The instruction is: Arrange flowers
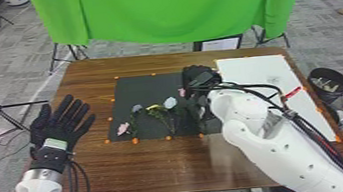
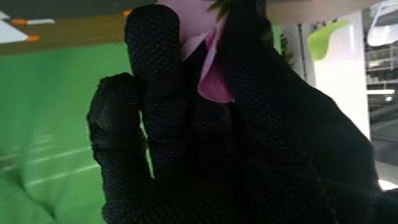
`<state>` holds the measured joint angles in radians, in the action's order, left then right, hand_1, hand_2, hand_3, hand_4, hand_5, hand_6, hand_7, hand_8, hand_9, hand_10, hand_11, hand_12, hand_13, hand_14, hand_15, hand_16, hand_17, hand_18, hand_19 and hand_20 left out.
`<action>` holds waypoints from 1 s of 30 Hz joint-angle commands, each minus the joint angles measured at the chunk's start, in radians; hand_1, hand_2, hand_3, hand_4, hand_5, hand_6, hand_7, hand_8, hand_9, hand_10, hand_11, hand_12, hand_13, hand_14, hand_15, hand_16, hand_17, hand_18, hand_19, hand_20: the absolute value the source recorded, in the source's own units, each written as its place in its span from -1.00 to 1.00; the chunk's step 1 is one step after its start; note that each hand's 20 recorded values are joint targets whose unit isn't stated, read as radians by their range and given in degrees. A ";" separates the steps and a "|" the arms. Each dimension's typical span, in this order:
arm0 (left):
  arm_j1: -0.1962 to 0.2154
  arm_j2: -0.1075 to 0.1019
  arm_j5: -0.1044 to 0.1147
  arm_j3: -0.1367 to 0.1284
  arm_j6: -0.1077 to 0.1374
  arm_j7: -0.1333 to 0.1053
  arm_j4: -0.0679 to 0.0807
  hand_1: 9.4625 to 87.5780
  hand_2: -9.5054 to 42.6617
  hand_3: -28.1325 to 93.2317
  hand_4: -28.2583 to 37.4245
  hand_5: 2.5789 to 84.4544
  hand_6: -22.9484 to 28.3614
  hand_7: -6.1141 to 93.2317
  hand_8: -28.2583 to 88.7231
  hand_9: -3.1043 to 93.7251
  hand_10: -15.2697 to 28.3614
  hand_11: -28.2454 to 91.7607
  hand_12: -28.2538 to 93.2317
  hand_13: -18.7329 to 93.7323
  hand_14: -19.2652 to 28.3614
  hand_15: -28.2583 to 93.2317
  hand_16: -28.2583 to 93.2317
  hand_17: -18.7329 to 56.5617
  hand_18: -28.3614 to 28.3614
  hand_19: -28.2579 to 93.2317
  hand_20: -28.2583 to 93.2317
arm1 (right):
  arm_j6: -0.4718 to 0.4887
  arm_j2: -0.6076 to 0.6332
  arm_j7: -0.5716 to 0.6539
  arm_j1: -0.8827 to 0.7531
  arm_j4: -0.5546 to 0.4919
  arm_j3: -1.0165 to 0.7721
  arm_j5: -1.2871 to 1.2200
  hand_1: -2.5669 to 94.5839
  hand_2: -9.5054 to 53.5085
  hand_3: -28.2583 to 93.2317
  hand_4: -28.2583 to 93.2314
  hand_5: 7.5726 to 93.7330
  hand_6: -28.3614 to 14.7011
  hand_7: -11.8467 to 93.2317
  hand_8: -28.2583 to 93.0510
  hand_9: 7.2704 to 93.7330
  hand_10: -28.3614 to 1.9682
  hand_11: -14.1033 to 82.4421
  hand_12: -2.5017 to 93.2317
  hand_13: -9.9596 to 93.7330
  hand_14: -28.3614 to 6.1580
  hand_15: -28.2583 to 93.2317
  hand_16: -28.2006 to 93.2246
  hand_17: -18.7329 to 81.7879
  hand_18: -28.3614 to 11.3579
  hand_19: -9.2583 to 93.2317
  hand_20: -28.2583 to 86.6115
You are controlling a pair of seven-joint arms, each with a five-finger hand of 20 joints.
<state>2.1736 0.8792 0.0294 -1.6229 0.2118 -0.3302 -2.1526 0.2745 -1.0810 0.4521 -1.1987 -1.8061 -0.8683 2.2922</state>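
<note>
Right hand (image 1: 199,75): over the right part of the black mat (image 1: 149,83), gripping a pink flower (image 2: 213,86) between thumb and fingers. Petals broad, thin, pale pink running to deeper rose at the lower edge; a bit of green among them. Left hand (image 1: 59,123): open, fingers spread, near the table's left edge. On the mat, a loose row, green stems: small pink bloom (image 1: 123,129), dusky violet one (image 1: 137,108), cream-yellow one (image 1: 155,107), pale blue one (image 1: 170,102).
</note>
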 commanded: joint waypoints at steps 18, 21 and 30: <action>0.008 0.024 0.023 -0.014 -0.056 0.029 0.015 -0.49 -0.17 0.62 -1.00 -0.08 0.28 -0.54 -0.67 -0.24 0.47 -0.15 -0.34 -0.22 0.48 0.04 -0.65 -0.69 0.54 0.04 -0.42 | 0.192 -0.012 0.010 -0.009 0.014 -0.043 -0.020 0.03 -1.00 0.72 -1.00 0.35 0.30 -0.44 -0.73 0.41 0.04 -0.42 -0.61 0.50 0.05 0.21 0.01 0.00 -0.73 0.69 0.20; 0.013 0.028 0.010 -0.019 -0.059 0.036 0.017 -0.47 -0.20 0.62 -1.00 -0.08 0.23 -0.53 -0.67 -0.25 0.47 -0.15 -0.34 -0.23 0.48 0.04 -0.65 -0.69 0.54 0.04 -0.42 | 0.212 -0.010 0.028 -0.017 0.004 -0.057 -0.037 0.01 -1.00 0.73 -1.00 0.31 0.27 -0.45 -0.74 0.35 -0.01 -0.43 -0.61 0.47 0.01 0.24 -0.05 -0.02 -0.73 0.68 0.20; 0.009 0.031 0.019 -0.015 -0.076 0.039 0.021 -0.47 -0.21 0.61 -1.00 -0.07 0.21 -0.53 -0.68 -0.26 0.45 -0.16 -0.35 -0.24 0.48 0.03 -0.64 -0.68 0.53 0.03 -0.42 | 0.184 0.014 0.067 -0.063 -0.082 -0.186 -0.099 -0.06 -1.00 0.73 -1.00 0.16 0.19 -0.48 -0.73 0.15 -0.15 -0.48 -0.63 0.40 -0.07 0.27 -0.11 -0.03 -0.74 0.66 0.18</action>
<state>2.1757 0.8997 0.0470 -1.6380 0.1607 -0.3035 -2.1367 0.4951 -1.0922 0.4864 -1.2313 -1.8162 -0.9566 2.2253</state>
